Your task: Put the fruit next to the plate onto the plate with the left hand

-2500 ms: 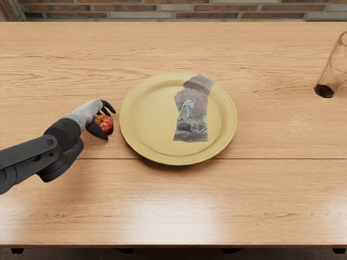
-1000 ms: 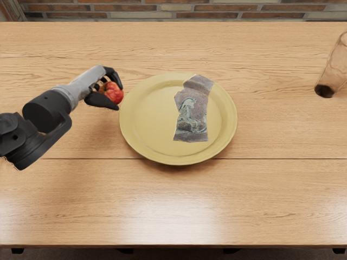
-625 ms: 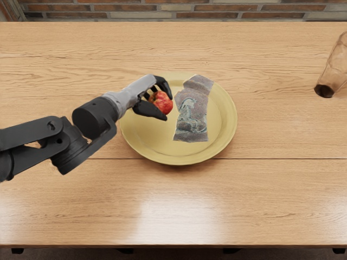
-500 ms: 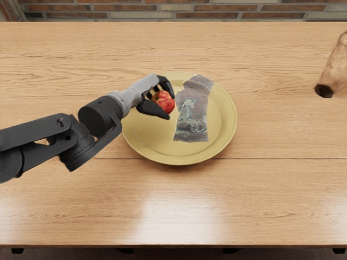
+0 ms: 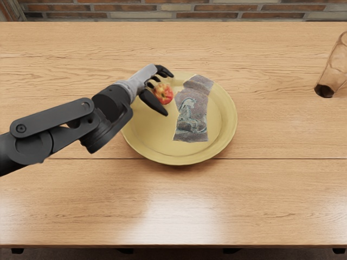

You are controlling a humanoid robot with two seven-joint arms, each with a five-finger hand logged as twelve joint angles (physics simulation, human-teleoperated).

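hand vs before: the left hand [image 5: 147, 84] has loosened up. Half a second ago it was curled tight round the fruit [image 5: 164, 93]; now the thumb [image 5: 155, 104] points down-right and the other fingers [image 5: 164, 71] are splayed up and away.
fruit vs before: pretty much the same spot, over the upper-left part of the plate [image 5: 157, 138], just left of the grey-brown patch [image 5: 191, 111]. 2.5 s ago it was on the table [image 5: 173, 200] left of the plate.
arm vs before: the forearm is swung further in from the left and covers more of the plate's left rim.
fruit now: small, red and yellow, in the gap between thumb and fingers.
hard to tell: whether any finger touches the fruit, and whether it's resting on the plate or just above it.
patch: a weird mottled piece lying flat on the plate's right half; honestly no idea what it is.
hidden: the plate's left edge, behind wrist and forearm.
cut off: a brownish glass [image 5: 332, 70] at the right edge, only partly in view.
right arm: not showing anywhere.
surface: light wooden planks with long grain and a glossy sheen near the front.
room: a strip of brick wall [image 5: 162, 10] along the top.
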